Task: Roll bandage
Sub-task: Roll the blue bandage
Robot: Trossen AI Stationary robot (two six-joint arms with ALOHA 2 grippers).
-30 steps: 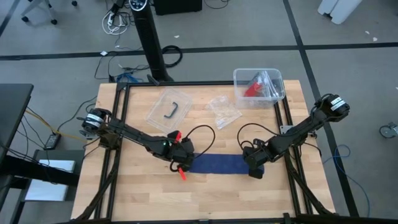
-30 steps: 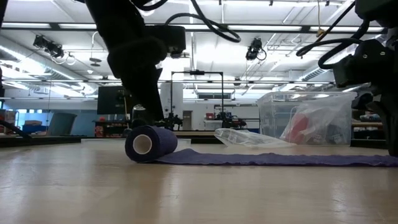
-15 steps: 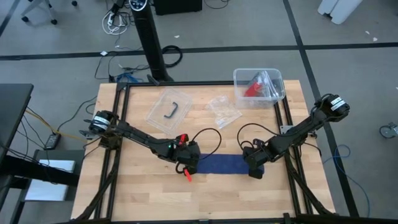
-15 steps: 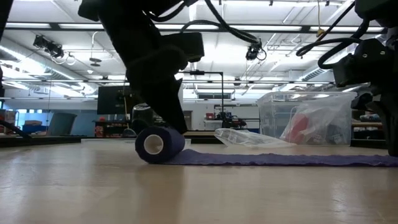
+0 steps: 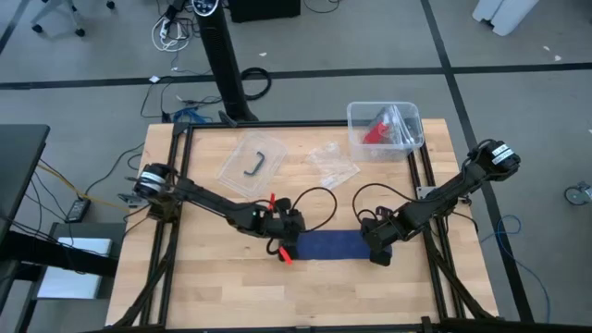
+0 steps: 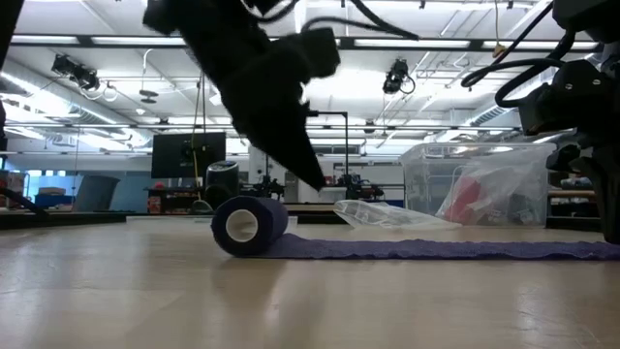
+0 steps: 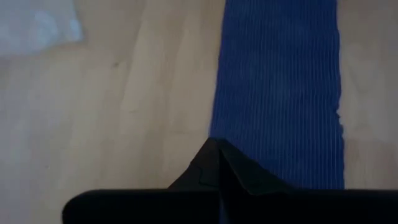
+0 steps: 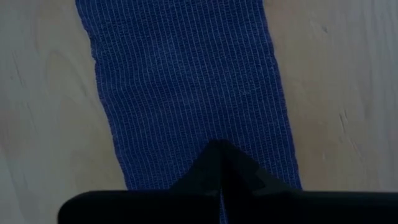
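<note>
On the worktop (image 5: pixel 213 287), only the right of the two clenched end effectors presses the bandage (image 5: pixel 328 245); uneven pushing could skew the roll.

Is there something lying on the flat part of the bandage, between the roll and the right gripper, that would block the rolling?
Nothing visible does. The flat strip runs bare from the roll at the left gripper to the right gripper, which rests shut on its far end. The clear bags lie apart from it.
</note>
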